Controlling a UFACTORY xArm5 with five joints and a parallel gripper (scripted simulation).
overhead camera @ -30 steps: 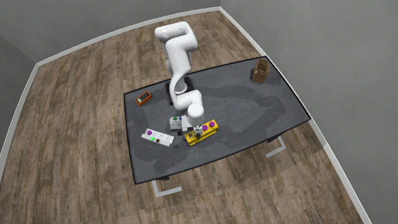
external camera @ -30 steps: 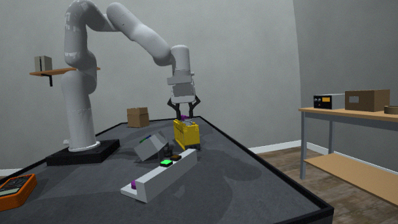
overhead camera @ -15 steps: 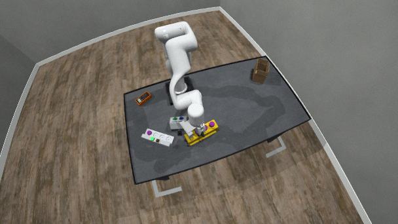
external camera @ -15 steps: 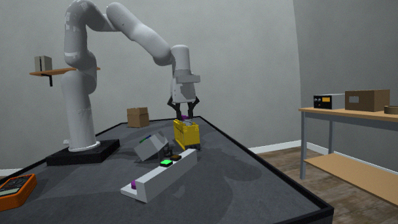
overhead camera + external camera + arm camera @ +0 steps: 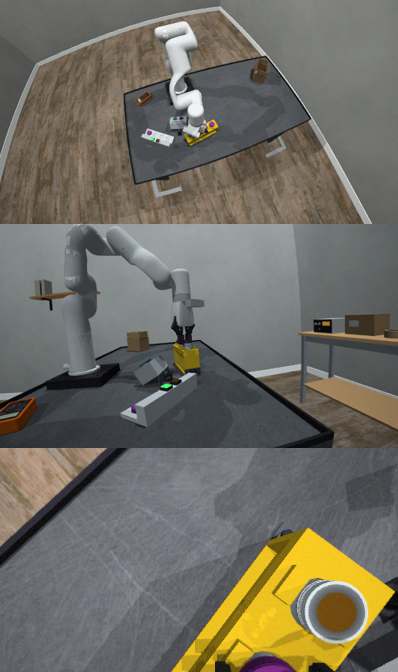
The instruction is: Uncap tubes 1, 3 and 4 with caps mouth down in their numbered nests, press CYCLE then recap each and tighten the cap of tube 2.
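Note:
The yellow decapping station [image 5: 201, 132] stands mid-table. My gripper [image 5: 184, 339] is straight above it, with its fingers set loosely on either side of a purple cap [image 5: 262, 664] that sits on a tube; the fingers are open, not clamped. The end tube beside it [image 5: 336, 611] is uncapped and shows brown liquid. Another purple cap [image 5: 212, 124] sits on the tube at the far end of the station. On the white cap tray [image 5: 158, 137] one purple cap [image 5: 149, 132] lies in an end nest, and the green lamp [image 5: 166, 386] is lit.
The grey key housing [image 5: 177, 122] with the green and blue keys stands between the tray and the arm's base. An orange multimeter [image 5: 143, 98] lies at one table corner and a cardboard box [image 5: 260, 71] at another. The table edge runs well away from the station in the wrist view.

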